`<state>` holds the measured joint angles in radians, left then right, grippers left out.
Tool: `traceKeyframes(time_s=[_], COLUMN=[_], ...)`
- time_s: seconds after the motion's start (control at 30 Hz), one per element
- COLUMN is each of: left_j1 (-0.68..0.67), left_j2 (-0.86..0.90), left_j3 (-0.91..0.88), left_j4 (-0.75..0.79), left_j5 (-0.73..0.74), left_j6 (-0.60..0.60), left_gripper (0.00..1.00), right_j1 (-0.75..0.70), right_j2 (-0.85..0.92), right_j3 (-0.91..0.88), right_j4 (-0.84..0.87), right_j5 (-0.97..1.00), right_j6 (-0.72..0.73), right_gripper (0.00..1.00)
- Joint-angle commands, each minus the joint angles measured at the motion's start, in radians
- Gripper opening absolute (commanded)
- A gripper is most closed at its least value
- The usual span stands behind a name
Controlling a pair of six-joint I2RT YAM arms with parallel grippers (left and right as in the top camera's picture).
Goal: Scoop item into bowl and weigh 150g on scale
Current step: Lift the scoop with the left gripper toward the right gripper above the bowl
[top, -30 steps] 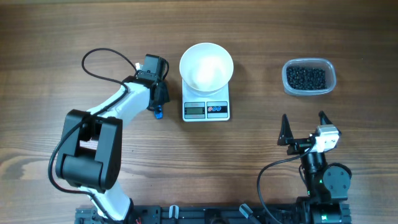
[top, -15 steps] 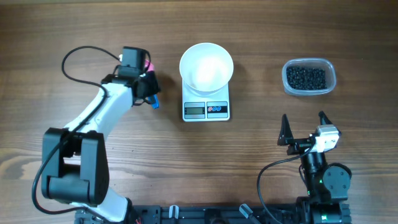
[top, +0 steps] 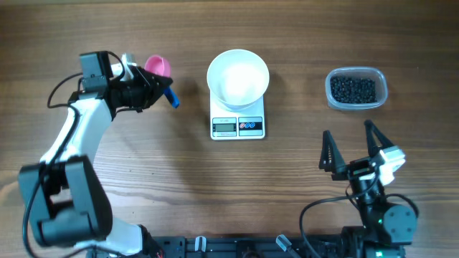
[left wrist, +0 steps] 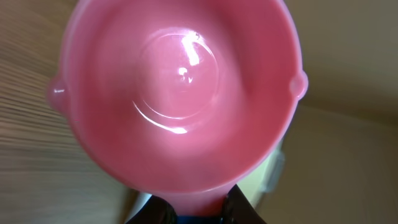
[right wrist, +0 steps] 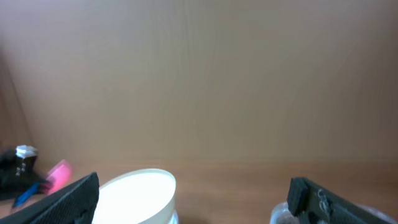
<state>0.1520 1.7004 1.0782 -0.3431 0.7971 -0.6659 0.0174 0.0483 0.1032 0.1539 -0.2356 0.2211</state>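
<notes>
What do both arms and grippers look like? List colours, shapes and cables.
Left arm: white links, black joints, black cable looping at the wrist. Left gripper: black. Right arm: black, white wrist block, looping black cable. Right gripper: two black pointed fingers.

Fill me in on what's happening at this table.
The left gripper is shut on a pink scoop, which is empty and held to the left of the white bowl. The bowl sits on the scale and looks empty too. The black beans are all in the clear tub off to the right. The right gripper hangs open in front of the tub, holding nothing.
</notes>
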Motion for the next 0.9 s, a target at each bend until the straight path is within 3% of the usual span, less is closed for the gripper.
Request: traceKeyframes(time_s=[0.0,0.23,0.33,0.47,0.53,0.6,0.73,0.87], left_j1=[0.003,-0.010,-0.035,-0.079,-0.109,-0.146,-0.212,-0.293], left_j2=[-0.153,-0.329,-0.355,-0.356,-0.356,-0.356,-0.356,-0.356], left_j3=[0.015,0.015,0.015,0.015,0.015,0.015,0.015,0.015], left_j4=[0.055,0.154,0.153,0.153,0.155,0.165,0.240,0.276], left_j5=[0.084,0.083,0.082,0.080,0.066,0.011,-0.048,-0.159], left_j6=[-0.133,-0.325,-0.493,-0.627,-0.657,-0.716,-0.783,-0.782], left_gripper=[0.06,0.05,0.04,0.04,0.04,0.04,0.04,0.04], right_j1=[0.002,0.002,0.002,0.002,0.013,0.058,0.182,0.341], right_j2=[0.132,0.644,0.815,0.966,1.035,1.097,1.178,1.226], right_j3=[0.274,0.882,1.044,1.066,1.066,1.066,1.066,1.066], right_j4=[-0.140,-0.550,-0.628,-0.606,-0.578,-0.555,-0.507,-0.441], right_j5=[0.014,-0.127,-0.251,-0.488,-0.653,-0.709,-0.682,-0.469], right_j6=[0.014,-0.071,0.015,0.253,0.249,0.251,0.267,0.375], right_gripper=[1.00,1.00,1.00,0.98,0.78,0.76,0.76,0.76])
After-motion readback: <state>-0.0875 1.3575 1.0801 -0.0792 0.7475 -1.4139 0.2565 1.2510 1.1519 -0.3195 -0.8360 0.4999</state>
